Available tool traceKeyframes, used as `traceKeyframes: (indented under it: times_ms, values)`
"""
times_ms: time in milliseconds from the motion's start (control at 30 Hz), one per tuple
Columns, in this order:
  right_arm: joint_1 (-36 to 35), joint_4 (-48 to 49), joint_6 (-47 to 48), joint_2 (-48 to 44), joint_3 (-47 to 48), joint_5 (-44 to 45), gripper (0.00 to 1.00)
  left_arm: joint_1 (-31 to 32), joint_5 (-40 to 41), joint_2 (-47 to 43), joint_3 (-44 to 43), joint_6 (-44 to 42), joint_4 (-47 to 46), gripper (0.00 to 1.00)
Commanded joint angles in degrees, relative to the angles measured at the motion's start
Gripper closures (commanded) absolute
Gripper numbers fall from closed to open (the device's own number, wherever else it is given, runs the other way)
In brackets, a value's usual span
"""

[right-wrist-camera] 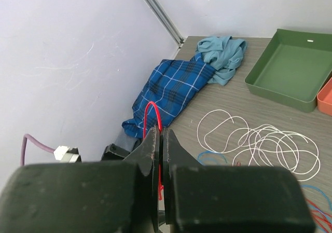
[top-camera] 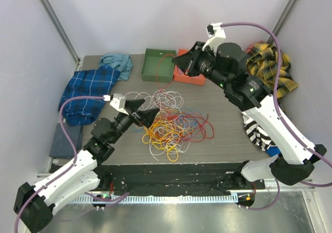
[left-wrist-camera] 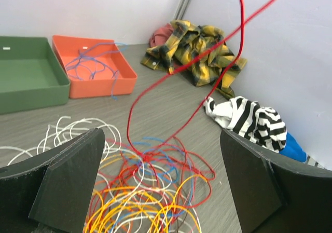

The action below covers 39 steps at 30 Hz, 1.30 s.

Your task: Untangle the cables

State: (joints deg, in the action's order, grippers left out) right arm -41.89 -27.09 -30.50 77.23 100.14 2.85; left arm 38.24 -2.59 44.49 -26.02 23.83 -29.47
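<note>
The cables (top-camera: 171,125) lie in a tangled heap of yellow, orange, red, white and blue loops at the table's middle. They also fill the lower part of the left wrist view as the cables (left-wrist-camera: 150,191). My left gripper (top-camera: 150,109) hovers at the heap's left edge, wide open, with nothing between its fingers (left-wrist-camera: 67,181). My right gripper (top-camera: 175,60) is raised over the back trays and shut on a red cable (right-wrist-camera: 153,111). This red cable (left-wrist-camera: 207,56) rises from the heap in a long loop. Loose white cables (right-wrist-camera: 259,139) spread on the table below.
A green tray (top-camera: 158,65) and an orange tray (left-wrist-camera: 93,74) holding a blue cable (left-wrist-camera: 96,56) stand at the back. Clothes ring the table: blue plaid cloth (top-camera: 88,90), teal cloth (top-camera: 116,62), yellow plaid cloth (top-camera: 270,64) and a striped cloth (top-camera: 257,132).
</note>
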Motion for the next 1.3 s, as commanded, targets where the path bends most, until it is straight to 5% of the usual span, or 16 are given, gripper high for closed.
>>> traceKeyframes:
  times_ms: [0,300,567,800,1167,1200,1267]
  values:
    - [-0.1,2.5,-0.6,-0.2,2.3,-1.1,0.99,0.1,-0.2,-2.2,3.1,-0.8,-0.6,0.00]
    - [-0.2,2.5,-2.9,0.3,3.9,-2.0,0.99,1.3,-1.6,6.6,0.5,1.6,-12.4,0.00]
    - [-0.2,4.1,-3.8,0.3,1.3,-0.9,0.99,16.6,27.1,11.5,-1.1,-5.6,-13.9,0.00]
    - [-0.2,4.3,-4.7,0.5,1.6,-2.1,0.99,16.3,28.8,21.1,-3.1,-11.4,-18.0,0.00]
    - [-0.2,3.0,-4.3,-1.2,2.3,-2.1,0.99,9.7,28.1,34.3,-8.6,-5.4,-20.3,0.00]
    - [-0.2,2.9,-4.2,-1.3,2.3,-2.1,0.99,8.6,26.6,35.0,-10.4,-5.4,-20.1,0.02]
    - [-0.1,2.7,-4.1,-1.7,1.8,-2.1,0.99,7.7,24.4,36.0,-12.3,-5.6,-18.0,0.26]
